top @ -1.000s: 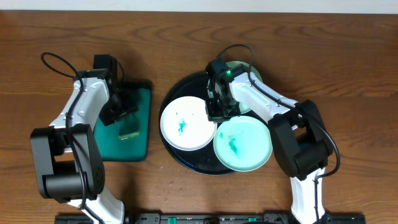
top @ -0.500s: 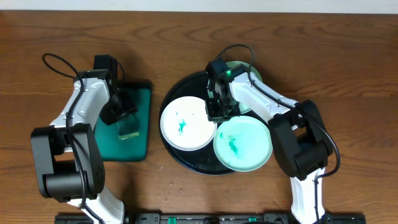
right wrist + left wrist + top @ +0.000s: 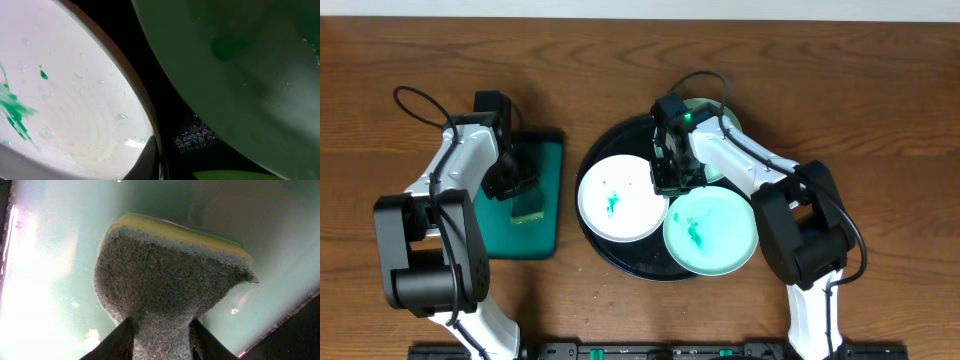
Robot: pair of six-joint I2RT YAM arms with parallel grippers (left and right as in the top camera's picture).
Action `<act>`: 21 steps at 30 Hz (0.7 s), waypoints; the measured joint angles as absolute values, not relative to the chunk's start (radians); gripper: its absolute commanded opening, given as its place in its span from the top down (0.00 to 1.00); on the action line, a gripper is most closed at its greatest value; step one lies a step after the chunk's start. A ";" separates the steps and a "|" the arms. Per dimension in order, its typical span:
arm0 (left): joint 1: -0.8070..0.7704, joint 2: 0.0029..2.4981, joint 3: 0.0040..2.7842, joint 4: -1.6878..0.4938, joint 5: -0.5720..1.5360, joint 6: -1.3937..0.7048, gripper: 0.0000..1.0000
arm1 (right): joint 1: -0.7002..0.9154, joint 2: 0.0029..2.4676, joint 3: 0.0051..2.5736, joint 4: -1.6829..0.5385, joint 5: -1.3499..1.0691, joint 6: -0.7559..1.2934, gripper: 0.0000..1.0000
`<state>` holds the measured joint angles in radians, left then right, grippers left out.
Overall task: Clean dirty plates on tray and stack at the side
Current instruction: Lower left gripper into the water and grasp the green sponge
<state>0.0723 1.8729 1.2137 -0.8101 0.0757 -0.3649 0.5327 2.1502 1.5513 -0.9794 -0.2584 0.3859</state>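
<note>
Black glossy tray (image 3: 625, 138) sits mid-table on the wood (image 3: 880, 100) and we've got all three plates on it: the white plate (image 3: 620, 200) on its left side with green smears, a mint green plate (image 3: 712, 232) at the front right with a darker green smear and hanging over the rim a bit, and the other mint plate (image 3: 732, 130) at the back, mostly hidden under the right arm, so we can't tell if it's dirty. Our right gripper (image 3: 670, 185) is down at the white plate's right edge, between the plates, jaws closed on the white plate's rim. Over on the left, the left gripper (image 3: 520, 190) is on the small teal tray (image 3: 545, 160), and its fingers (image 3: 119, 342) are pinching the sponge (image 3: 170, 275) hard enough that it bulges out above them
</note>
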 measured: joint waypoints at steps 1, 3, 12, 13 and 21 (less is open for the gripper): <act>0.072 1.873 1.214 -0.810 0.075 -0.363 0.68 | 0.533 2.150 1.551 -0.979 -0.258 0.385 0.99; 0.072 1.874 1.214 -0.810 0.075 -0.364 0.71 | 0.533 2.150 1.551 -0.979 -0.258 0.385 0.99; 0.072 1.885 1.214 -0.809 0.080 -0.363 0.92 | 0.533 2.150 1.551 -0.980 -0.258 0.386 0.99; 0.072 1.885 1.214 -0.809 0.080 -0.363 0.92 | 0.533 2.150 1.551 -0.980 -0.258 0.385 0.99; 0.072 1.885 1.214 -0.801 0.083 -0.339 0.93 | 0.533 2.150 1.551 -0.995 -0.260 0.385 0.99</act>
